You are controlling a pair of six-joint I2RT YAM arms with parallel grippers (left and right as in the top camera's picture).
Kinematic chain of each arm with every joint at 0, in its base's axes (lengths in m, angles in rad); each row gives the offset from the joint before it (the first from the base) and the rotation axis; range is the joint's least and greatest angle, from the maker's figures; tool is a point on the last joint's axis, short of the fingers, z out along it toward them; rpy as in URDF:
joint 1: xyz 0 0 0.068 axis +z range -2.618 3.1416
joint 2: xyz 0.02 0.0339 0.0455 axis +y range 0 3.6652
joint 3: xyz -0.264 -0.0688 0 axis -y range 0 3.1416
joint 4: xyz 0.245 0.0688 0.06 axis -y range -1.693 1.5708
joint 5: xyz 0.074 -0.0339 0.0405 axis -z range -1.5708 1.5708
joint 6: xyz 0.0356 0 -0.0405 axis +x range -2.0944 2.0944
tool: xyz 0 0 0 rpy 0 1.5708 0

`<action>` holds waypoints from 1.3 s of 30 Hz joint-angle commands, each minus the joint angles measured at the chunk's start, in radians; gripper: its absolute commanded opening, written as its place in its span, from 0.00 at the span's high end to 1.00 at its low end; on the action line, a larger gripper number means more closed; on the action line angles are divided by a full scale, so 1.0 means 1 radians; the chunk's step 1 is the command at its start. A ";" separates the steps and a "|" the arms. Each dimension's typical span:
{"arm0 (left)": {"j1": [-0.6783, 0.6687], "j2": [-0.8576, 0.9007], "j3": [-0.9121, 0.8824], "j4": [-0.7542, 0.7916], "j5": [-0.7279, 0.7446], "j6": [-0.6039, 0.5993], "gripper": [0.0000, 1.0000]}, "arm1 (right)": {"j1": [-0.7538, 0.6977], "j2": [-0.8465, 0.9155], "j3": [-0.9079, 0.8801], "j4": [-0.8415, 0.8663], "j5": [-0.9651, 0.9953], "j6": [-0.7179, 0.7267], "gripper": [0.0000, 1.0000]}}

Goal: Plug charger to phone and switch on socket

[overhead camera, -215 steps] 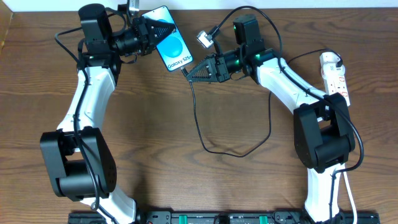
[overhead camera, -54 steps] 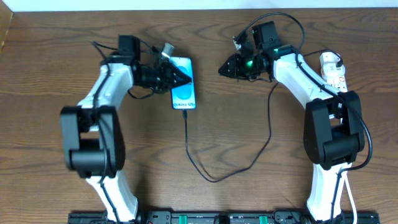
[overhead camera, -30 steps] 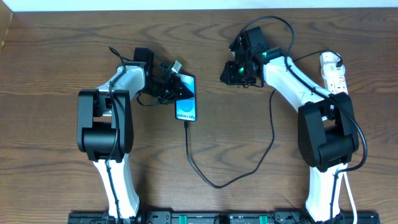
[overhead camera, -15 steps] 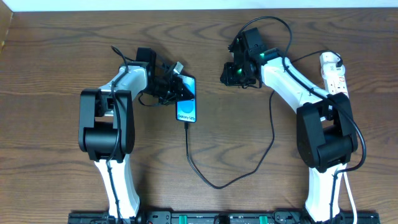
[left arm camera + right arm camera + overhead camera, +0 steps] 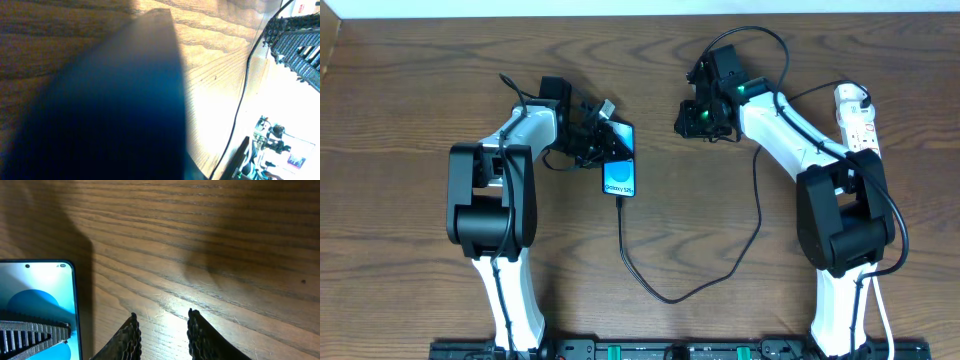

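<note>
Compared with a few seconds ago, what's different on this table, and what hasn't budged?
The left claw carried the phone from the far edge of the table toward the middle, where it now sits with the charger joined to its near end. The right claw let go of the charger's tip and pulled back to the right; it is open and empty. The socket stayed put.

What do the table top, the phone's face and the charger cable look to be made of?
Table: wood or wood-look laminate, brown, slight sheen, visible grain. Phone: glossy glass-like face, lit blue. Charger cable: thin black sheath, probably rubber or plastic; it bends in loose curves.
</note>
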 commanded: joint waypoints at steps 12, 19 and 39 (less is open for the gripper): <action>-0.004 0.001 0.008 -0.003 0.010 0.013 0.74 | 0.006 -0.029 0.010 0.000 0.005 -0.019 0.70; -0.004 0.001 0.008 -0.006 -0.074 -0.032 0.71 | 0.006 -0.029 0.010 -0.001 0.005 -0.019 0.70; -0.004 0.001 0.008 -0.006 -0.195 -0.032 0.38 | 0.006 -0.029 0.010 0.000 0.005 -0.019 0.70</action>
